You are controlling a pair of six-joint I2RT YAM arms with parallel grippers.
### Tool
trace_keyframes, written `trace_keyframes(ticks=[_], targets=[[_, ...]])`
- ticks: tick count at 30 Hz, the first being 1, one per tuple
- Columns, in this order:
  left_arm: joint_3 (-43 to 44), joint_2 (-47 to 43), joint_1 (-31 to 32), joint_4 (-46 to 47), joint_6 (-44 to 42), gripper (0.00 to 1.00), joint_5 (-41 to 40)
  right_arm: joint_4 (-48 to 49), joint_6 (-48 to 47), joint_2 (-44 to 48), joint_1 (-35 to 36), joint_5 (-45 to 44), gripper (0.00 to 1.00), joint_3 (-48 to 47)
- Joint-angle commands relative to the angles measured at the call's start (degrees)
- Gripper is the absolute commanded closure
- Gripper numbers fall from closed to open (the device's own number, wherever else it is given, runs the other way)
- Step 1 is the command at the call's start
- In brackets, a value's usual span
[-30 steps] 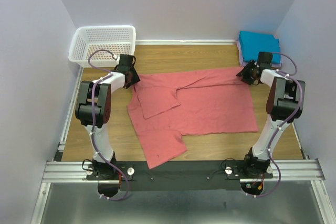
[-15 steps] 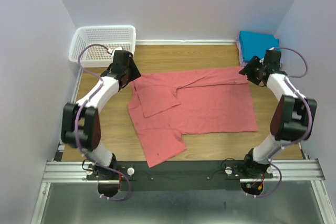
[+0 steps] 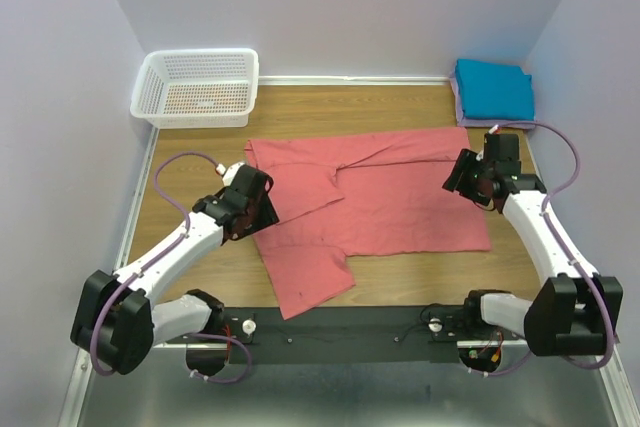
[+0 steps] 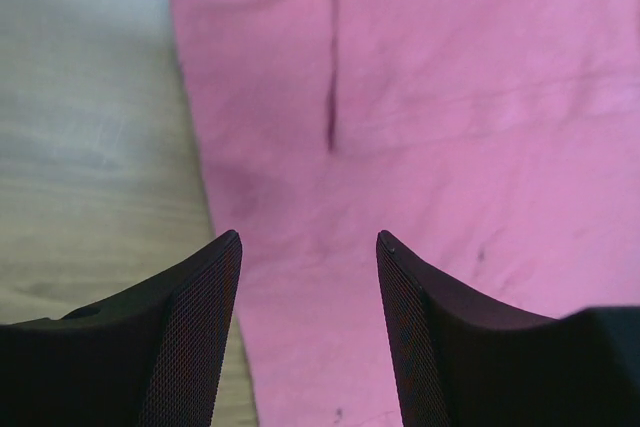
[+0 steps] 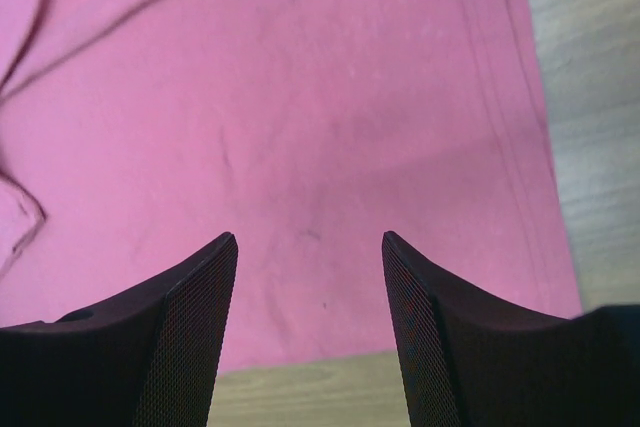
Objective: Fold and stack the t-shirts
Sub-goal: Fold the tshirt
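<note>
Mostly flat salmon-pink t-shirt (image 3: 400, 202)

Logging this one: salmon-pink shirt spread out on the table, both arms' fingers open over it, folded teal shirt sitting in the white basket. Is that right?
Not quite. The folded teal shirt is not in the white basket; the top external view shows it at the table's far right corner. The rest stands: salmon-pink shirt spread out, left fingers and right fingers open over it.

Left gripper (image 4: 308, 239), right gripper (image 5: 308, 239); jaws apart
</note>
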State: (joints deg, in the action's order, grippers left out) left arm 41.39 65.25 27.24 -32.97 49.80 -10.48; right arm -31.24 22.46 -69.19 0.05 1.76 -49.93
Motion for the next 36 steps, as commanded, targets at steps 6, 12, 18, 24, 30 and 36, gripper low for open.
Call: trace_keyframes(ticks=[6, 12, 18, 24, 30, 36], targets=[[-0.79, 2.76, 3.08, -8.68, 8.99, 0.39, -5.42, -4.88, -1.36, 4.15, 1.79, 2.98, 0.32, 2.12], [0.36, 7.25, 3.78, -10.89, 9.52, 0.49, -5.17, -5.32, -1.19, 5.12, 3.63, 3.25, 0.32, 2.12], [1.41, 10.24, 4.66, -10.71, 10.05, 0.52, -4.81, -5.23, -1.19, 4.68, 6.00, 4.13, 0.32, 0.98], [0.90, 13.84, 4.66, -8.08, 10.14, 0.53, -3.85, -5.23, -1.28, 4.85, 8.90, 2.29, 0.32, 0.36], [-1.74, 14.73, 4.66, -5.62, 11.02, 0.57, -2.62, -5.23, -0.93, 4.94, 9.96, 1.32, 0.32, 0.45], [-2.63, 13.94, 4.66, -4.47, 11.37, 0.82, -2.35, -5.23, -0.40, 4.59, 9.96, 0.44, 0.32, 0.63]])
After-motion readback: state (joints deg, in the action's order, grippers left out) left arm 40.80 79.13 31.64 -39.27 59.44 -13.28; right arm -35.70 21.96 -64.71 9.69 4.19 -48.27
